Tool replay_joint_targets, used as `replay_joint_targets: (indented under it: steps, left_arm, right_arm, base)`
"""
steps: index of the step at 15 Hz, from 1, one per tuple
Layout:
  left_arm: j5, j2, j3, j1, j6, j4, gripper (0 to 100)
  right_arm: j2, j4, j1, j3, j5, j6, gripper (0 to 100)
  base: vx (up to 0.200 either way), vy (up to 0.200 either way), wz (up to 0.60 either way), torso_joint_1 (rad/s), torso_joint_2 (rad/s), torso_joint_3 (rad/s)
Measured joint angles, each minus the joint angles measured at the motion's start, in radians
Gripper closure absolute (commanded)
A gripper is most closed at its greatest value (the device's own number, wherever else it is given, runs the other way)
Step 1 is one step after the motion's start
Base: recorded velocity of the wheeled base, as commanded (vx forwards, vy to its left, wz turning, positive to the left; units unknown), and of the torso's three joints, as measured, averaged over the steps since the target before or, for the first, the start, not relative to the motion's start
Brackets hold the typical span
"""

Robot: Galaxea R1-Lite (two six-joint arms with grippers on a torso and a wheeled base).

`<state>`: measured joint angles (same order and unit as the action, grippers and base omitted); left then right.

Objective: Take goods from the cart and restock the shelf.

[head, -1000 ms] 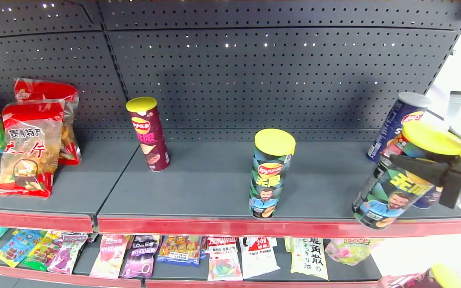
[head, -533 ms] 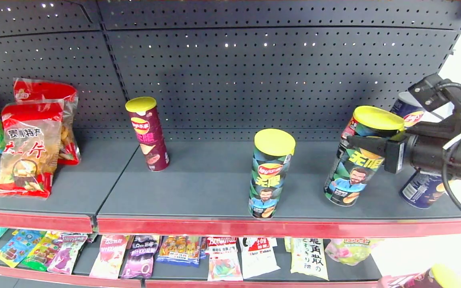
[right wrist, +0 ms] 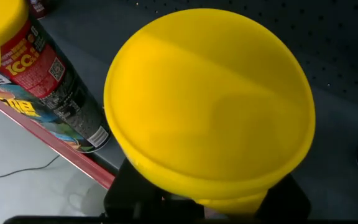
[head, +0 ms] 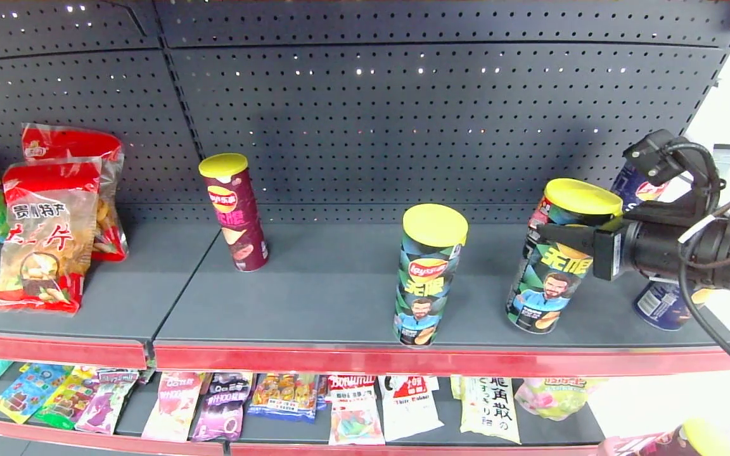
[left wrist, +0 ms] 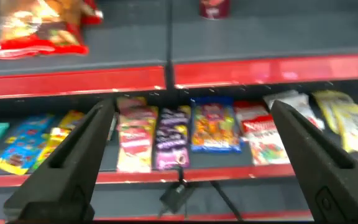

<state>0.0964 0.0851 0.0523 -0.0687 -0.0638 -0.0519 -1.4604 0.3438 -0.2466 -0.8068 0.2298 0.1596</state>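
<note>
My right gripper (head: 577, 239) is shut on a green-and-black chip can with a yellow lid (head: 555, 259), gripping it just under the lid. The can leans, its base low over the right part of the grey upper shelf (head: 339, 285); whether it touches I cannot tell. In the right wrist view the yellow lid (right wrist: 210, 106) sits right above the gripper (right wrist: 207, 202). A matching can (head: 428, 278) stands upright to its left, near the front edge, with its label toward the head camera. My left gripper (left wrist: 185, 162) hangs open in front of the lower shelf.
A maroon can (head: 233, 212) stands farther left, red snack bags (head: 48, 234) at the far left. Two blue cans (head: 663, 304) stand behind my right arm. Small snack packets (head: 352, 405) line the lower shelf. Another maroon can (head: 694, 440) lies at the bottom right.
My right gripper carried the can from beyond the shelf's right front corner leftward and in over the shelf, then slightly farther left and lower. Everything else stayed put.
</note>
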Motion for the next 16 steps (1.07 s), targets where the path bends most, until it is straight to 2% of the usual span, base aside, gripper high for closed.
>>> replay_joint_targets:
  steps: [1,2,3,8,9,13,16]
  left_arm:
    - [-0.015,0.000,-0.023,0.000,0.017,0.045,0]
    - [-0.031,0.000,-0.038,0.000,0.048,0.041,0]
    - [-0.034,0.000,-0.044,0.000,0.056,0.038,0]
    - [-0.036,0.002,-0.051,0.004,0.057,0.038,0]
    - [-0.036,0.002,-0.051,0.010,0.056,0.038,0]
    - [-0.036,-0.008,-0.051,0.088,0.055,0.038,0]
    - [-0.036,-0.013,-0.051,0.099,0.054,0.038,0]
  right_arm:
    - [-0.001,0.000,0.001,-0.001,0.000,0.000,100]
    - [-0.003,0.000,0.002,-0.002,0.000,-0.001,100]
    - [-0.008,0.006,0.003,-0.002,0.000,-0.001,100]
    - [-0.108,0.191,0.007,-0.037,0.020,0.003,100]
    - [-0.135,0.197,0.005,-0.069,0.035,0.004,100]
    - [-0.269,0.200,-0.005,-0.247,0.078,0.005,100]
    - [-0.360,0.199,-0.011,-0.337,0.124,0.006,100]
  base:
    - [0.000,0.000,0.00,0.000,0.00,0.000]
    - [0.000,0.000,0.00,0.000,0.00,0.000]
    - [0.000,0.000,0.00,0.000,0.00,0.000]
    - [0.000,0.000,0.00,0.000,0.00,0.000]
    - [0.000,0.000,0.00,0.000,0.00,0.000]
    - [0.000,0.000,0.00,0.000,0.00,0.000]
    - [0.000,0.000,0.00,0.000,0.00,0.000]
